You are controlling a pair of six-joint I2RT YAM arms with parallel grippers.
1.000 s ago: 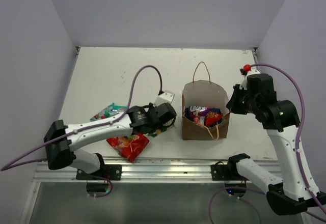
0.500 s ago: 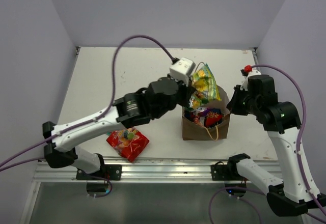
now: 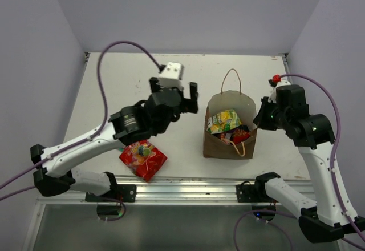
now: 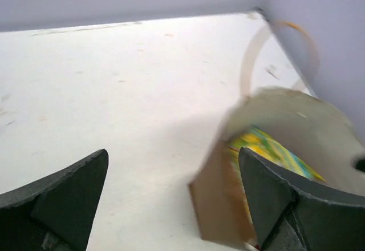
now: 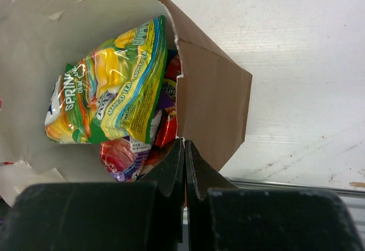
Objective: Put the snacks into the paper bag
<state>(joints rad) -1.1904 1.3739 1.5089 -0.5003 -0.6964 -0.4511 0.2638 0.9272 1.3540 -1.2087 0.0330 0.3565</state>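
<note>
A white table point(image 3: 114, 85) was seen spanning the workspace, and the brown paper bag point(image 3: 227, 140) was found standing upright on its right half, mouth open towards the ceiling. Its far loop handle point(image 3: 231, 80) was held upright above the rim, while the near handle point(image 3: 243, 146) was draped down over the front wall. Inside the bag, a yellow-green packet point(image 5: 108, 85) was seen lying uppermost, tilted against the left inner wall, and it could also be made out in the overhead view point(image 3: 223, 120) and, blurred, from the left wrist point(image 4: 274, 151). Beneath it, red packets point(image 5: 122, 154) and a purple one point(image 5: 166, 100) were partly shown, crowded at the bottom; their number could not be told. One red packet with a bright candy print point(image 3: 143, 158) was left flat on the table near the front edge, to the left of the bag and apart from it. The left gripper point(image 3: 173, 91) was held above the table just left of the bag, its fingers point(image 4: 63, 197) spread wide with nothing between them. The right gripper point(image 3: 259, 118) was set at the bag's right rim, its fingers point(image 5: 171, 168) pressed together, and the paper edge was seen running down into the seam between them, so the bag wall appeared to be pinched.
</note>
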